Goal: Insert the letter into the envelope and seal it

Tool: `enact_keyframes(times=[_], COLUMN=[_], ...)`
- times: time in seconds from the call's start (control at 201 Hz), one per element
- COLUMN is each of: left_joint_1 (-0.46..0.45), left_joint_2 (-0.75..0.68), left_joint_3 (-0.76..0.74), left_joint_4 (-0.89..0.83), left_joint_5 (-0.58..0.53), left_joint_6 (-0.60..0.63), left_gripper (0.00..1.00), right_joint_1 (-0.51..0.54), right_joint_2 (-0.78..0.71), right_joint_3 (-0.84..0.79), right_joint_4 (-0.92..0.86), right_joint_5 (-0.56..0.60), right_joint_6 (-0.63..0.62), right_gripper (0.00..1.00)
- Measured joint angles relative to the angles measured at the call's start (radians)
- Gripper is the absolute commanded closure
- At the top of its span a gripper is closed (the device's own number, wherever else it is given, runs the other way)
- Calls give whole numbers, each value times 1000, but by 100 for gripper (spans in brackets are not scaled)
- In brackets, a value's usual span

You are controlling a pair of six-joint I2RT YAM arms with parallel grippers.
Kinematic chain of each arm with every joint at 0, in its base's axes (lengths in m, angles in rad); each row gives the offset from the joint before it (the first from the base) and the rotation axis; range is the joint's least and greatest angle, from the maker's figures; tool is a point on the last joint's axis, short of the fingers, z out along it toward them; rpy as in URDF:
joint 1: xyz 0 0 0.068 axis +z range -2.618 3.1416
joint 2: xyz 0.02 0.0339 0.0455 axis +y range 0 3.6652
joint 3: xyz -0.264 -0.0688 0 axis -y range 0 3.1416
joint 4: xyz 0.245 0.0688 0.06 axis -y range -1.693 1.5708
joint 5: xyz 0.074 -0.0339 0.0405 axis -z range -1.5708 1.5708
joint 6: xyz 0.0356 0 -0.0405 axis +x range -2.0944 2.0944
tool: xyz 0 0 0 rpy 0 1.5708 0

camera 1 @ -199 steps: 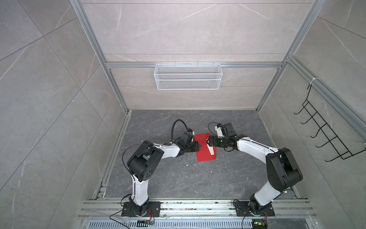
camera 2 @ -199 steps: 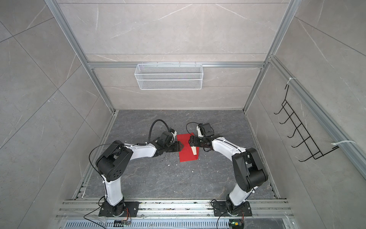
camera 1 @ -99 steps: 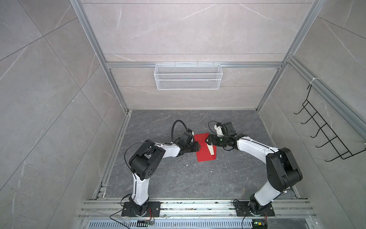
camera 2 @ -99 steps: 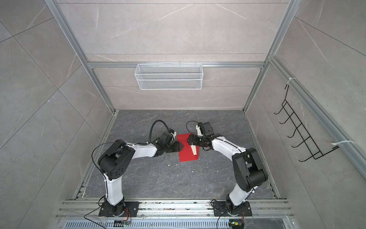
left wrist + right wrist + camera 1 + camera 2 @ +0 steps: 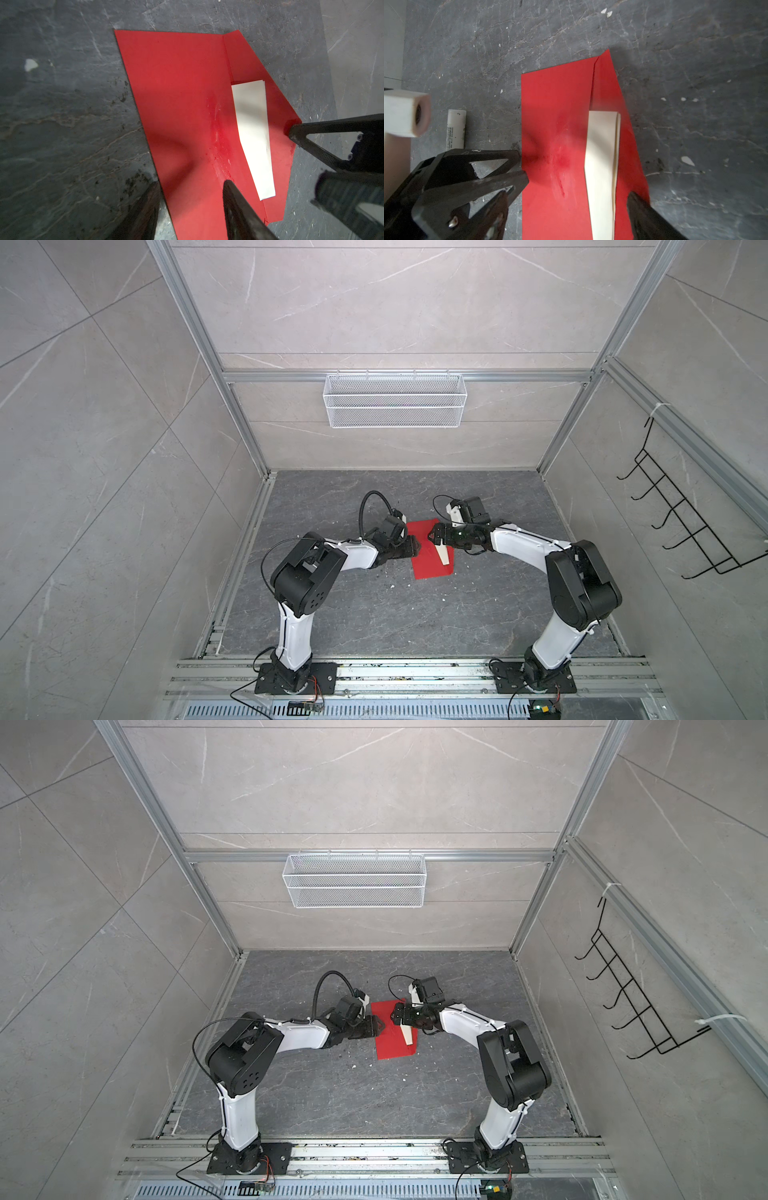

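Grey marbled desk (image 5: 374, 614) carries the envelope (image 5: 182, 104) flat, flap open, the letter (image 5: 253, 133) skewed, partly out of its mouth. Left claw (image 5: 191, 182), half spread and empty, straddles an edge; right claw (image 5: 433, 532), wide, hovers over the envelope. Best pin the envelope, then nudge the letter squarely inward

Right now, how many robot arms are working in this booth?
2. In both top views, the left arm meets the red envelope from the left, the right arm from the right. No others seem hidden.
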Motion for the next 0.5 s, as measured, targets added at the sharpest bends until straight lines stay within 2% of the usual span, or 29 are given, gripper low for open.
enact_keyframes(times=[0.498], left_joint_1=[3], left_joint_2=[10], left_joint_3=[0], left_joint_4=[21], left_joint_5=[23], left_joint_6=[-2], left_gripper=[50], right_joint_1=[0], right_joint_2=[55], right_joint_3=[2], right_joint_4=[7], right_joint_5=[1], right_joint_6=[8], right_gripper=[11])
